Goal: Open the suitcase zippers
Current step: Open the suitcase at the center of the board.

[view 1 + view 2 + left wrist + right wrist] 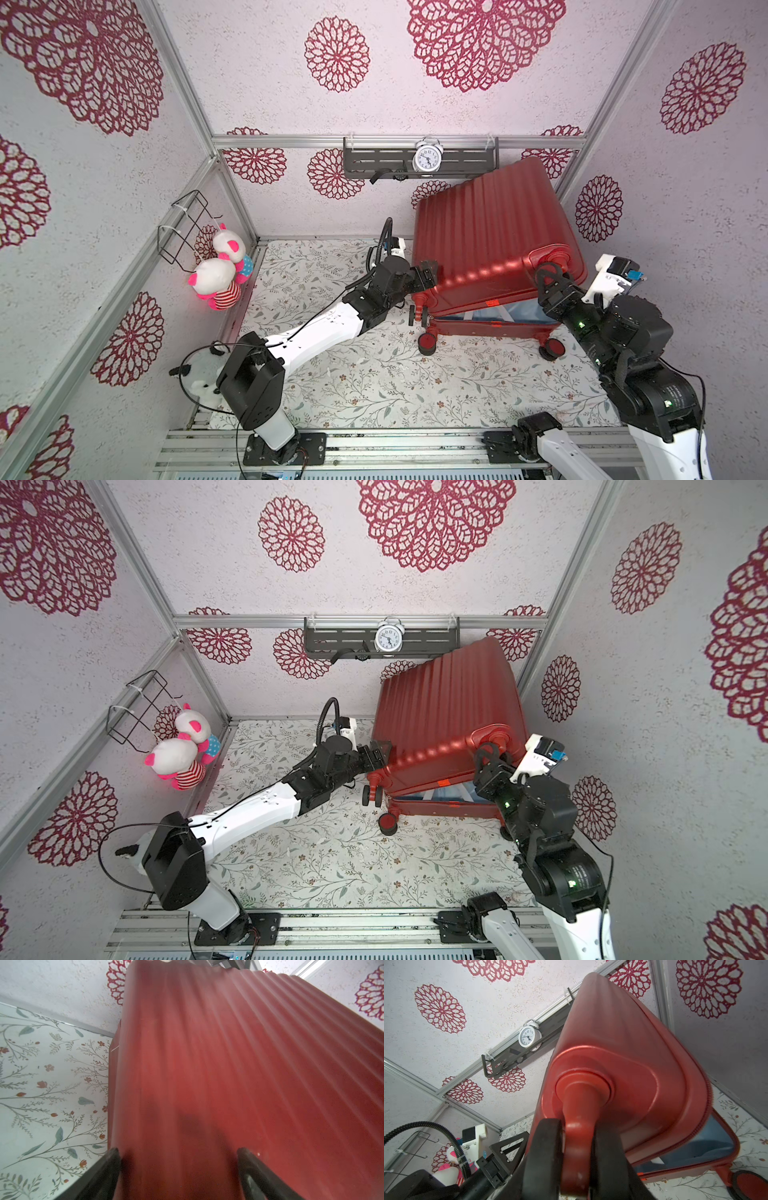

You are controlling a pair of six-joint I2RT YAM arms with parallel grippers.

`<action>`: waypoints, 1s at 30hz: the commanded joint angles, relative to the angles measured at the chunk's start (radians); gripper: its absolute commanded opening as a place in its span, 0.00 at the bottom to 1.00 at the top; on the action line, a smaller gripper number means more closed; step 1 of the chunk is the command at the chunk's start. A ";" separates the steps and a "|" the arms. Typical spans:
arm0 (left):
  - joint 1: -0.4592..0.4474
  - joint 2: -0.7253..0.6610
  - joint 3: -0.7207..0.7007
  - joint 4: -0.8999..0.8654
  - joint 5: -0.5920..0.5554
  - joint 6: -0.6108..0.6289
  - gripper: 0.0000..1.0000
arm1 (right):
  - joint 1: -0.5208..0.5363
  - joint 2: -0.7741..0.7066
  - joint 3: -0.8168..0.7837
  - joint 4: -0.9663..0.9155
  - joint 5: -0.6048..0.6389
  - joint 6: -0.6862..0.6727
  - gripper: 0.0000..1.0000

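The suitcase (490, 232) sits at the worktop's (374, 382) far right corner, its upper shell raised, blue lining (708, 1147) showing in the gap. My right claw (579, 1142) is clenched on that shell's red wheel stem (581, 1105). My left claw (178, 1150) is spread wide against its ribbed left edge.

Left arm (316, 332) stretched low and forward from its base, forearm near level; left gripper (429, 276) jaws spread wide, fingertips (115, 1157) up against the suitcase (490, 232) shell, nothing pinched between them; right arm (615, 328) bent at the elbow, wrist raised and angled inward; right gripper (578, 1147) fingers (546, 1147) clamped either side of a red wheel stem (579, 1105) on the suitcase.
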 commanded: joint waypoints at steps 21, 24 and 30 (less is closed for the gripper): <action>-0.256 -0.184 -0.177 -0.096 0.328 0.015 0.90 | 0.062 -0.058 0.046 0.207 -0.554 -0.017 0.04; -0.256 -0.248 -0.187 -0.138 0.305 0.038 0.90 | 0.060 -0.055 0.039 0.228 -0.570 0.005 0.03; -0.244 -0.420 -0.230 -0.264 0.173 0.103 0.91 | 0.061 -0.054 -0.004 0.337 -0.581 0.086 0.03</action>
